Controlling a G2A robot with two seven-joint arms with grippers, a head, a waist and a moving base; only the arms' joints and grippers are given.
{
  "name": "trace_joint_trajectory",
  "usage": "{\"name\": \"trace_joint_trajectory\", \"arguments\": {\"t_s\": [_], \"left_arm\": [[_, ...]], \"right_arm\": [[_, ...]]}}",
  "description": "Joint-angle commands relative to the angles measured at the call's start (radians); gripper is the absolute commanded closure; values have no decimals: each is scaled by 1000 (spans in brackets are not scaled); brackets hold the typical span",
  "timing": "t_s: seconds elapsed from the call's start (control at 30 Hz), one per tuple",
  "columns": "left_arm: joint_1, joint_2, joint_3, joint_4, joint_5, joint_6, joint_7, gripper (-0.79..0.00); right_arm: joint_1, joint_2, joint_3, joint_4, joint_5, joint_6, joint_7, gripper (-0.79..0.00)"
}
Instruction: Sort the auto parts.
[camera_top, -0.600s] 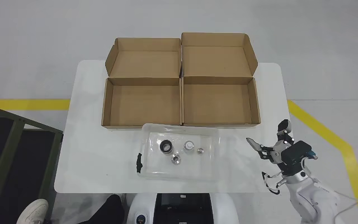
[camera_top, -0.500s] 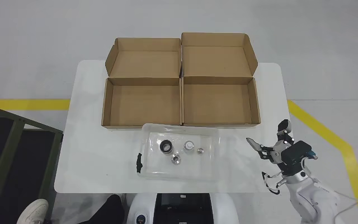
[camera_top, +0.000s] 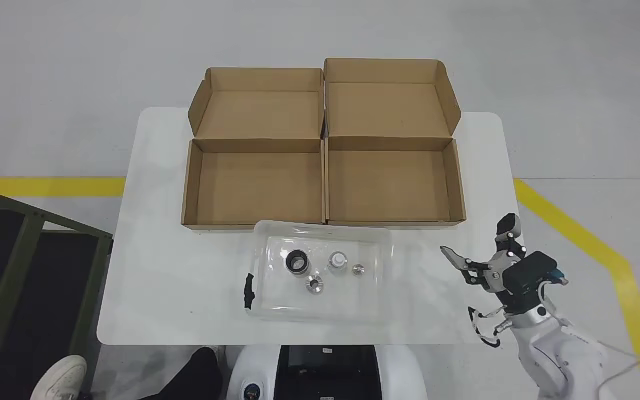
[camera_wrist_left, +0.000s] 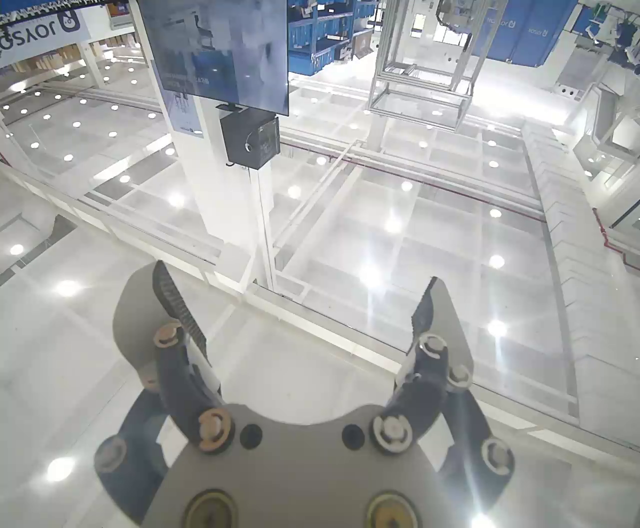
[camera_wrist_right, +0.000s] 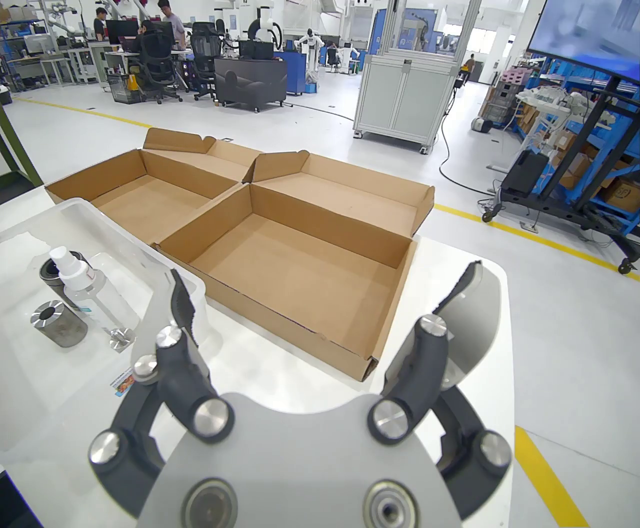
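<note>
No movement since the earlier frames; same pose, same layout. Over the near right corner of the desk (camera_top: 160, 250), the right pincer (camera_top: 477, 238), spread wide and holding nothing, aimed left and far toward the boxes. In its own wrist view, the same wide gap (camera_wrist_right: 325, 280), with dark ridged pads (camera_wrist_right: 181, 305) on the inner faces. Apart from all this, the left pincer (camera_wrist_left: 295, 280), likewise agape and bare, pointed at a bright hall with a dark screen; impossible to place relative to the desk.

Left of the right pincer, at the near middle of the desk, a clear tray (camera_top: 320, 232) with the auto parts and a bottle inside:
- a dark ring (camera_top: 297, 262)
- a clear spray bottle with a white cap to its right
- a small metal piece (camera_top: 359, 268) further right
- another metal piece (camera_top: 314, 285) nearer

From the right wrist, the clear spray bottle (camera_wrist_right: 85, 295) standing upright among them, just a round shape from above. At the tray's near left edge, a small black object (camera_top: 247, 290), too small to identify.

Just beyond the tray, two open cardboard boxes side by side and touching, the left box (camera_top: 255, 185) and the right box (camera_top: 390, 185), lids folded back on the far side.
</note>
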Motion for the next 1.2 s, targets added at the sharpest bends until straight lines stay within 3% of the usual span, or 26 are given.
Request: {"name": "trace_joint_trajectory", "arguments": {"t_s": [0.0,0.2,0.4,0.83,1.17], "left_arm": [[0,0,0,0,0,0,0,-785],[0,0,0,0,0,0,0,-785],[0,0,0,0,0,0,0,-785],[0,0,0,0,0,0,0,-785],[0,0,0,0,0,0,0,-785]], "right_arm": [[0,0,0,0,0,0,0,-784],[1,0,-2,1,2,1,4,-785],[54,5,-55,-17,9,-44,111,-785],[181,22,-221,-78,77,-254,412,-785],[305,27,-411,-69,124,-305,689,-785]]}}
